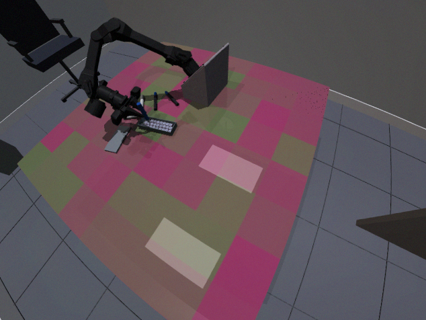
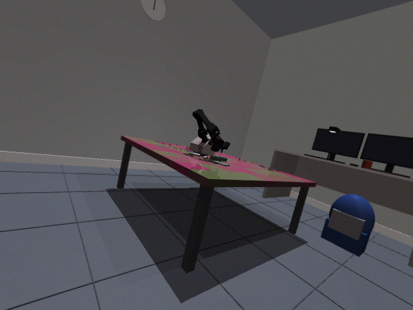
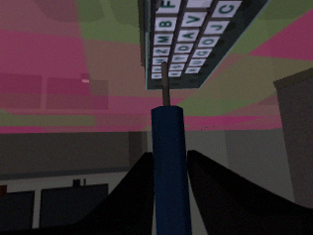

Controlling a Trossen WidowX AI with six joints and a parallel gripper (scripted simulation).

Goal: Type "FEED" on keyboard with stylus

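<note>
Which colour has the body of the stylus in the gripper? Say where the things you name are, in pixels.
Blue (image 3: 169, 168), seen best in the wrist view.

Matt blue stylus (image 1: 142, 110) (image 3: 169, 170), smooth-sided.

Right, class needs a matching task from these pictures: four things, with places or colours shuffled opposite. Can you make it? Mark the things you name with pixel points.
Things
1. stylus (image 1: 142, 109) (image 3: 169, 173)
2. keyboard (image 1: 157, 126) (image 3: 208, 46)
3. backpack (image 2: 352, 220)
4. office chair (image 1: 54, 51)

Places and states
A. beyond the table's edge, near the arm's base
B. covered in white lettered keys
C. blue, on the floor
D. gripped in the hand (image 1: 132, 109) (image 3: 169, 157)

Pairs: 1-D, 2-B, 3-C, 4-A
</note>
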